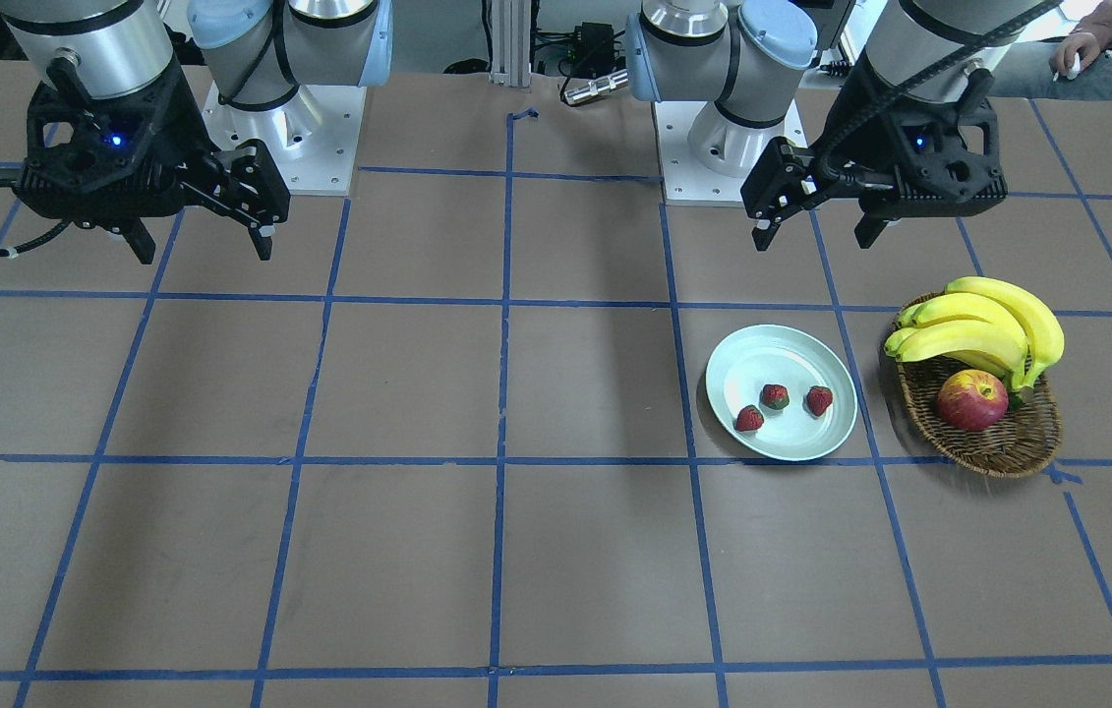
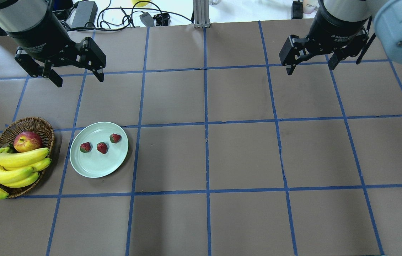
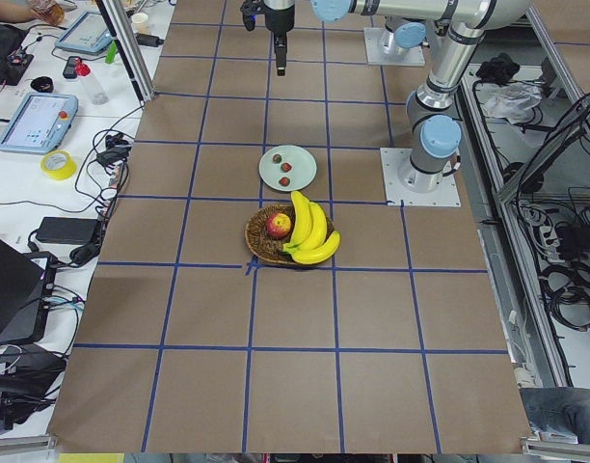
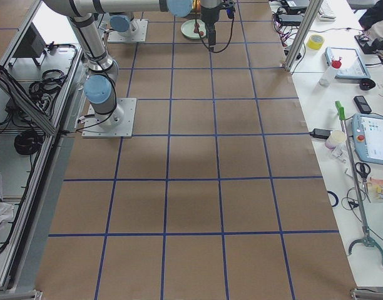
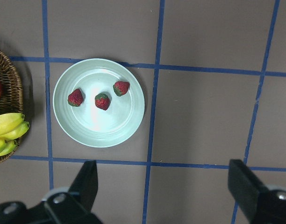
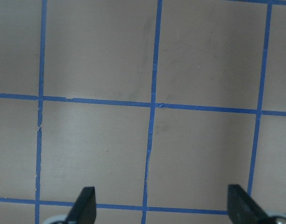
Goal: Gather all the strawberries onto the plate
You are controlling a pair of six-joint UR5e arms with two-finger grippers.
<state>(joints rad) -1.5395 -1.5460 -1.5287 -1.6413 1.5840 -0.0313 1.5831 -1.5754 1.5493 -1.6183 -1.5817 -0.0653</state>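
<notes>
Front-facing view: three strawberries (image 1: 774,396) are lying in a loose row inside the one mint-green plate (image 1: 762,352), none touching another. Just beside the plate, one wicker basket (image 1: 1003,447) is holding one apple (image 1: 971,400) and what look like four bananas (image 1: 988,324). The left gripper (image 1: 814,239) is hanging above the table (image 1: 418,393) beyond the plate, jaws spread wide and gripping nothing. The right gripper (image 1: 203,251) is hanging well apart from the plate, equally wide and bare.

Overhead view: white lettering is showing on both gripper bodies, too small to read.

Left side view: the plate is sitting just beyond the basket.

Right side view: the plate is showing at the far end, partly hidden.

Left wrist view: all three berries are sitting inside the plate, farther up the view than the two widely parted fingers (image 5: 84,186).

Right wrist view: only a blue tape (image 6: 152,105) grid is showing, no plate.
</notes>
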